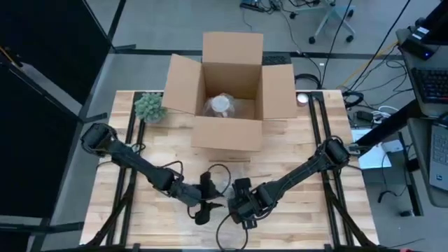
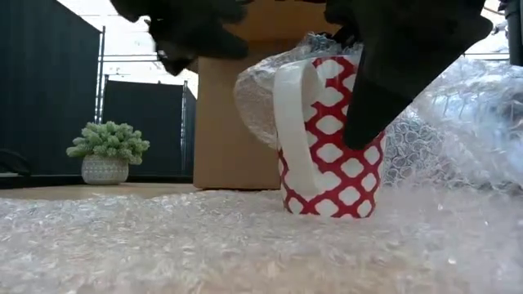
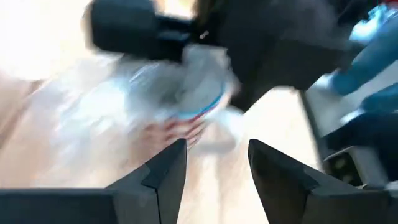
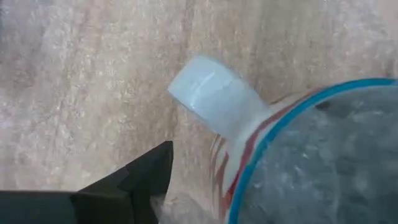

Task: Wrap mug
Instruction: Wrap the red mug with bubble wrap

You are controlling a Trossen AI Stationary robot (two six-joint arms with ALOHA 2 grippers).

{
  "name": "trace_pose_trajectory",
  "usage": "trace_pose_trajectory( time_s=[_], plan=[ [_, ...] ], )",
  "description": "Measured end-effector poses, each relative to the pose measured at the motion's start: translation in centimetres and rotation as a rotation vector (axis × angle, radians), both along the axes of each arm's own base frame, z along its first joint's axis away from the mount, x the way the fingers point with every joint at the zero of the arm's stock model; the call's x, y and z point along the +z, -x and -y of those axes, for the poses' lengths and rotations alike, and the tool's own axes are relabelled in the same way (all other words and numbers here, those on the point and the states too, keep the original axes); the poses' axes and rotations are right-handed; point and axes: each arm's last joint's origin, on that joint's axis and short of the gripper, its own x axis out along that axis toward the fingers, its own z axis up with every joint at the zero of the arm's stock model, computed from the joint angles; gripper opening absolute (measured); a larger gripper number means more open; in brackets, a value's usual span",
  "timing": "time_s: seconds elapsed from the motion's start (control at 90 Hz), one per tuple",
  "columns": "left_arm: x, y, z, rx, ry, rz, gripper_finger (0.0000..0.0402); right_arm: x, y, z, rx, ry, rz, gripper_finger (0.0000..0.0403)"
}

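A: Where does the mug [image 2: 331, 139] stand?

B: Upright on a sheet of bubble wrap [image 2: 204, 245] spread over the wooden surface [image 1: 133, 210], near its front edge, between the 2 arms. It is red with a white lattice pattern, and its white handle faces the low camera. More bubble wrap is stuffed inside it and bunched up against its far side.

A: And the left gripper [image 3: 214, 168]?

B: It hovers just beside the mug, fingers [image 3: 165, 171] parted with a clear gap and nothing between them.

A: The right gripper [image 1: 241, 210]?

B: It sits right over the mug, at its rim. In its wrist view only 1 dark finger [image 4: 140, 177] shows, next to the handle and the blue inner lip. I cannot tell how far it is open, or whether it holds the wrap.

A: Anything else on the surface?

B: An open cardboard box [image 1: 231, 91] at the back, with a clear wrapped bundle inside, and a small potted succulent [image 1: 150, 107] just left of it.
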Motion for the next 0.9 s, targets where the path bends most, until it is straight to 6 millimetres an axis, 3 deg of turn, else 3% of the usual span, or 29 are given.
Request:
trace_pose_trajectory(
  time_s=[0.122,0.233,0.389,0.544,0.756,0.9],
  plan=[
    [-0.8,1.2,-0.6,0.137,-0.162,-0.068,0.0161,0.0,0.0,0.0,0.002,0.000,0.001,0.0242],
    [-1.6,0.9,-1.2,0.213,-0.244,-0.035,0.0161,0.0,0.0,0.0,0.014,0.006,0.002,0.0242],
    [0.0,-0.2,-0.4,0.129,-0.289,0.152,0.0161,0.0,0.0,0.0,0.016,0.005,0.003,0.0242],
    [0.1,-1.4,-0.4,0.032,-0.199,0.215,0.0161,0.0,-0.1,0.1,0.018,0.006,0.003,0.0242],
    [-2.8,-2.9,-1.0,0.065,-0.142,0.160,0.0161,0.0,-0.2,0.2,0.017,0.005,0.004,0.0242],
    [-3.4,-3.4,-0.8,0.038,-0.101,0.176,0.0161,0.2,-0.1,0.2,0.018,-0.003,0.005,0.0242]
  ],
)
